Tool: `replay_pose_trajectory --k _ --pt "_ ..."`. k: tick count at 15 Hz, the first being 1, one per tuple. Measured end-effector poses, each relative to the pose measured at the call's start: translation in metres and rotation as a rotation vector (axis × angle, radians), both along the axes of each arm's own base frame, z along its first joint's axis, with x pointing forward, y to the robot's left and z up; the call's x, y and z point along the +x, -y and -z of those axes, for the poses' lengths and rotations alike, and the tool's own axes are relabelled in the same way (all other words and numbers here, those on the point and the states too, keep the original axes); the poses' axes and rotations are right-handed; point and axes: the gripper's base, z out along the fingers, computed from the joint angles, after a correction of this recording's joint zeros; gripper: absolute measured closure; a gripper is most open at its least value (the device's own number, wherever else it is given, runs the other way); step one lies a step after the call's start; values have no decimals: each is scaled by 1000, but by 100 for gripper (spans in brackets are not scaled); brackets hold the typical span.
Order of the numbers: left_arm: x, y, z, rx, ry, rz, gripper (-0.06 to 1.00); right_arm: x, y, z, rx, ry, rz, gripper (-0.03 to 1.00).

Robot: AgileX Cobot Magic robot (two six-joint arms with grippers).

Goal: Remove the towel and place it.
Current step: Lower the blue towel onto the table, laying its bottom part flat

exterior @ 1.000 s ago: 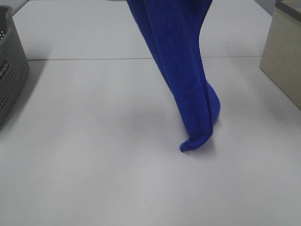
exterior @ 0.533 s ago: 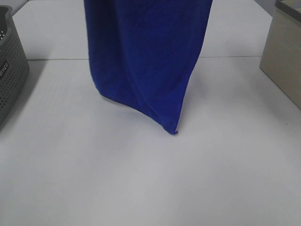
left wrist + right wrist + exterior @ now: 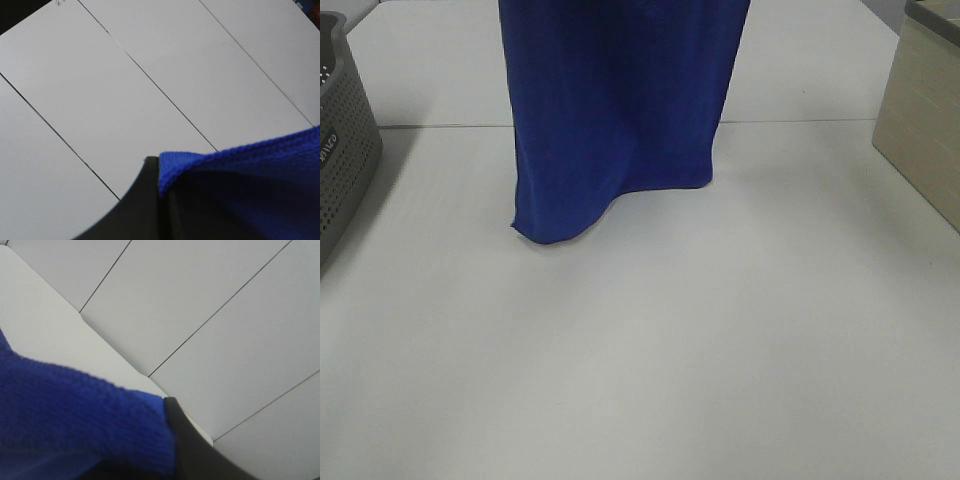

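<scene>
The left hand (image 3: 161, 177) and the right hand (image 3: 170, 415) are each clamped tight on the hanging towel (image 3: 610, 110).

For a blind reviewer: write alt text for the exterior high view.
A royal-blue towel hangs spread like a curtain from above the frame, its wavy lower edge close over a white table. A grey perforated basket sits at the left edge and a beige box at the right.
</scene>
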Motion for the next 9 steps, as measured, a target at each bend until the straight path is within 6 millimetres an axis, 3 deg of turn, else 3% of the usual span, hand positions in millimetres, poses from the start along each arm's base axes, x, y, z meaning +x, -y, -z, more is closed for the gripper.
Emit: replay_pose_trajectory --k 3,6,9 --pt "22 -3 14 -38 71 9 94 16 -6 6 7 82 -14 95" --pt "45 -8 33 -66 98 1 94 38 4 14 69 112 6 95" --pt "74 -15 35 -131 150 -21 94 64 9 19 133 137 18 95"
